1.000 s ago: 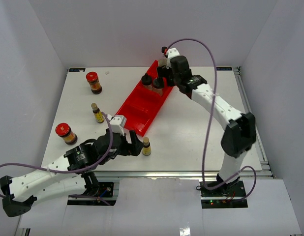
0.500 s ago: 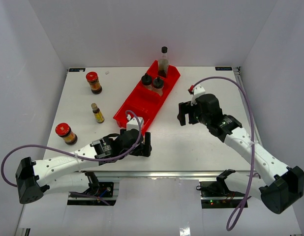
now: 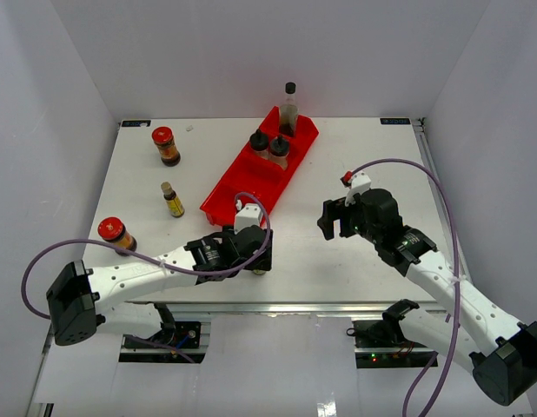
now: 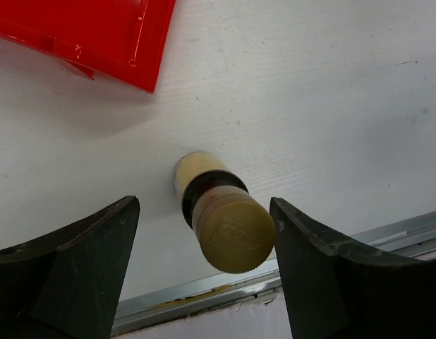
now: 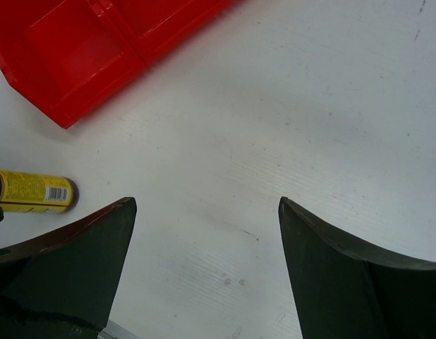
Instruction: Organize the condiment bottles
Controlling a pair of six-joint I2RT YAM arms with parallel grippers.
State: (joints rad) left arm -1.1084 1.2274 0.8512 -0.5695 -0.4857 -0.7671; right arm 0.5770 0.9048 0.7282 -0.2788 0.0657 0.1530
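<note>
straddles slim bottle [image 4: 216,206] with left gripper [image 4: 202,206] open, not touching; right gripper [image 5: 207,206] open, empty; likely light, rigid, tippy; suits mid-body pinch

A tan-capped bottle [image 4: 225,226] stands on the white bench [image 4: 331,106] between the left tool's [image 4: 204,206] spread fingers [image 4: 77,268]; a red tray's [image 4: 98,35] corner lies beyond.

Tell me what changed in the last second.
The right hand left the tall clear bottle standing at the far end of the red tray and pulled back toward its base, open. The left hand slid right to straddle the slim bottle by the near edge, not touching. Everything else stayed put.
</note>
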